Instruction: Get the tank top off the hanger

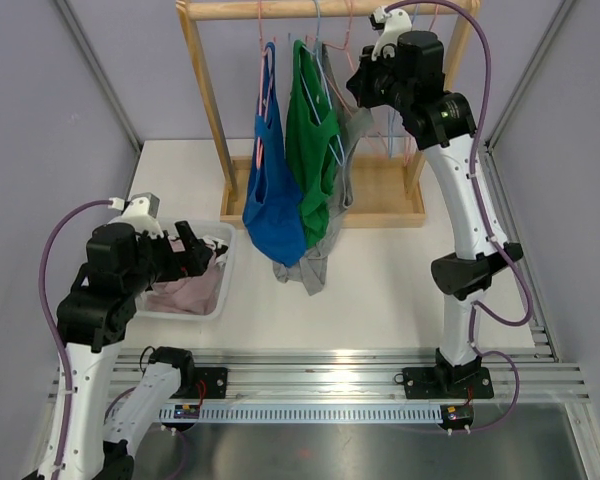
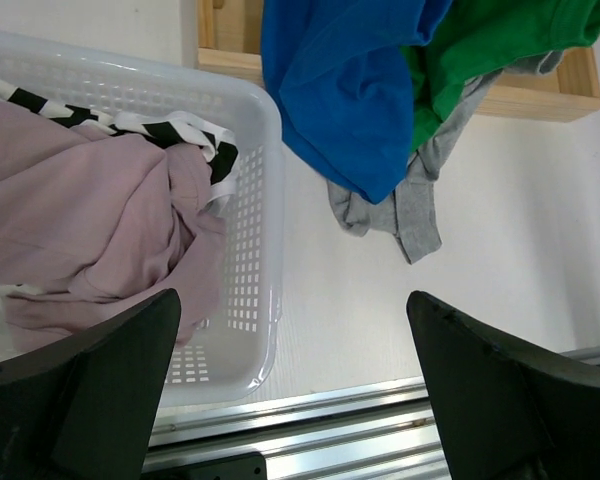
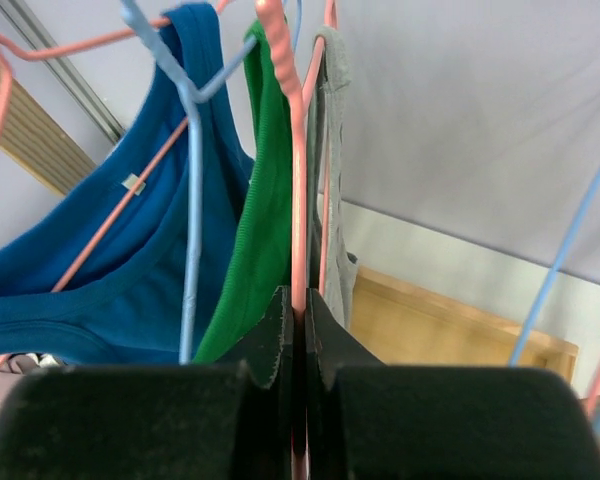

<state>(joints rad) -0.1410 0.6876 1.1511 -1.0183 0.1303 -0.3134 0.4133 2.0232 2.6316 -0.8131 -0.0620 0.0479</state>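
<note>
3 tank tops, blue (image 1: pixel 273 200), green (image 1: pixel 312 150) and grey (image 1: pixel 318 262), hang side by side on wire hangers from the wooden rack (image 1: pixel 205 90) at the far end of the bench (image 1: pixel 390 290); none has come off yet. My right claw (image 3: pixel 298 330) is up at the rail, pinched fully closed on the thin wire of a pink hanger (image 3: pixel 297 180) that runs between the green strap and the grey one; which of the 2 it carries I cannot tell. By my reading, the grip on the hanger is made and the stripping of the garment remains to be done. My left claw (image 2: pixel 290 310) hangs with fingers spread wide and nothing between them, over the near corner of the white basket (image 2: pixel 252 250), which holds a pale pink garment (image 2: pixel 90 220).
</note>
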